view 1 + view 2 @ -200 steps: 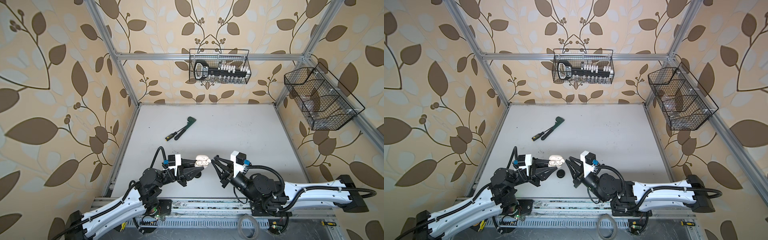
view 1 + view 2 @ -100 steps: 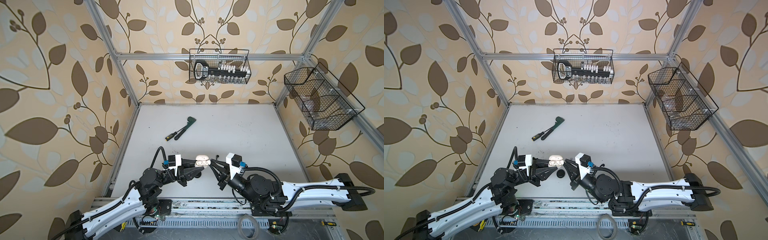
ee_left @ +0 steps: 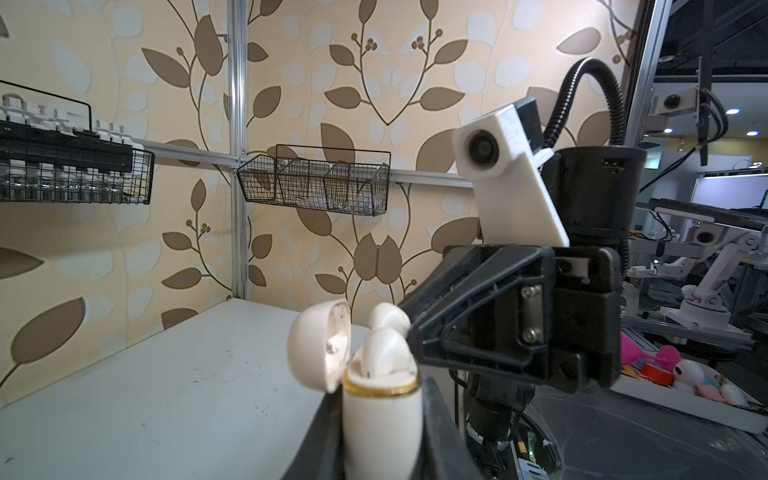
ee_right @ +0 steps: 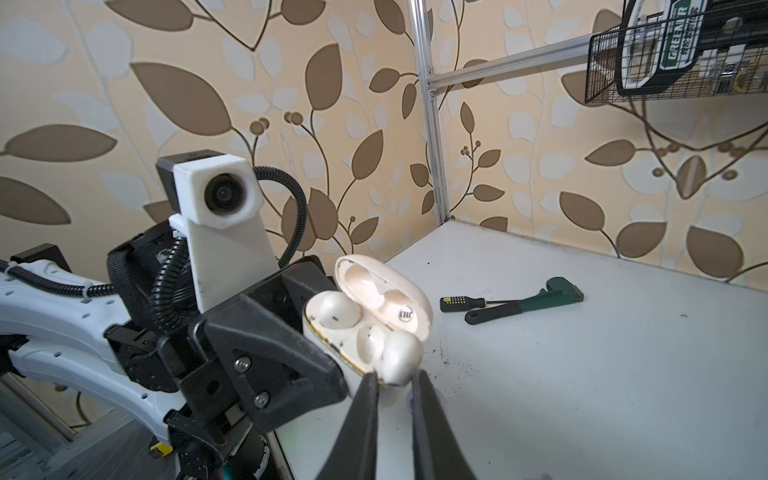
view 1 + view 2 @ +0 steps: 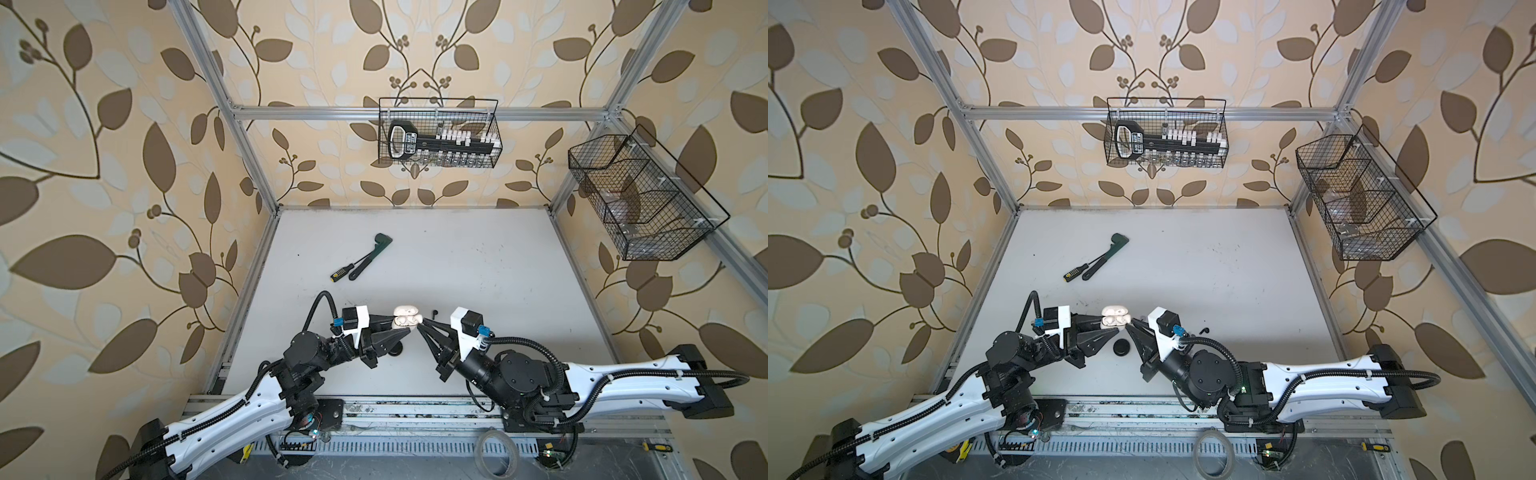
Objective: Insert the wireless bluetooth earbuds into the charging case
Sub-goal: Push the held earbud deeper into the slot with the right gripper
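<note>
Cream-white glossy plastic earbud (image 4: 397, 353), pinched in my right pincer (image 4: 395, 376), sits half-seated; my left pincer (image 5: 401, 327) clamps the open cream charging case (image 3: 380, 428). I should push straight in, gently.

A screwdriver (image 4: 459, 300) lies beside a green wrench (image 4: 536, 300) on the table (image 4: 602, 374).

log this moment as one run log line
left gripper: shut on open charging case | right gripper: shut on cream earbud at its slot | other cream earbud: seated | phase: insertion
</note>
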### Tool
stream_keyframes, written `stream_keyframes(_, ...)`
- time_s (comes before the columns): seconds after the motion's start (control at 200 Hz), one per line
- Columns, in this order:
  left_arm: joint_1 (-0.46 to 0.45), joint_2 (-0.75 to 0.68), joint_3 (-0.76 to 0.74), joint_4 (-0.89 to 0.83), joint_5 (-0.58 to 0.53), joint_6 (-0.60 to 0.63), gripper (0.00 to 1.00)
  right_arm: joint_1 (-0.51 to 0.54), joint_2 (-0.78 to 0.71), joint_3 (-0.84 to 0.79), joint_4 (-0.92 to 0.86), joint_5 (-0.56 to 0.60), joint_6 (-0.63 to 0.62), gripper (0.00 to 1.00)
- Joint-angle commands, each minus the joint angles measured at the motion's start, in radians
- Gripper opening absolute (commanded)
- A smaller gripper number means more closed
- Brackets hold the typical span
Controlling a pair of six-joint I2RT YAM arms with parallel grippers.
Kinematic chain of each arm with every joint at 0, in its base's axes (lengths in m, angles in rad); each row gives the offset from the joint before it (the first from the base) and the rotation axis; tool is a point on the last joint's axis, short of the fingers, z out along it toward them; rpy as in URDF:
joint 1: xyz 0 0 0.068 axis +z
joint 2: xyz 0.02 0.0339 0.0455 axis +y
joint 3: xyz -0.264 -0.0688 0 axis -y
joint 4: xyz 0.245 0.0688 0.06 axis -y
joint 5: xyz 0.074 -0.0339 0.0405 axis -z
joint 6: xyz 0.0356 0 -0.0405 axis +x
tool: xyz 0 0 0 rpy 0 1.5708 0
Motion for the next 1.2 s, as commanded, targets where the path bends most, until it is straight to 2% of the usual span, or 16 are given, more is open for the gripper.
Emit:
stream_keyframes(0.0,-0.001,0.007,0.022,-0.034,-0.007,0.032,0.00,0.008,0.001,0.052,0.005,0.001,-0.033,0.17)
stream_keyframes(0.23,-0.001,0.000,0.021,-0.047,-0.017,0.043,0.00,0.010,0.007,0.064,-0.004,-0.030,-0.040,0.17)
stream_keyframes(0.305,-0.001,-0.002,0.021,-0.046,-0.019,0.043,0.00,0.009,0.007,0.070,-0.016,-0.039,-0.038,0.22)
stream_keyframes(0.38,-0.001,-0.004,0.022,-0.048,-0.019,0.044,0.00,0.011,-0.016,0.068,-0.032,-0.038,-0.026,0.23)
stream_keyframes(0.545,-0.001,-0.034,0.020,-0.055,-0.010,0.039,0.00,0.007,-0.102,0.022,-0.078,0.068,0.035,0.17)
stream_keyframes(0.635,-0.001,-0.055,0.020,-0.062,-0.005,0.037,0.00,-0.018,-0.126,-0.005,-0.112,0.089,0.084,0.15)
stream_keyframes(0.78,-0.001,-0.064,0.019,-0.063,0.001,0.034,0.00,-0.074,-0.121,-0.028,-0.144,0.032,0.151,0.13)
stream_keyframes(1.195,-0.001,-0.049,0.014,-0.045,0.004,0.030,0.00,-0.061,-0.028,0.020,-0.085,-0.057,0.112,0.11)
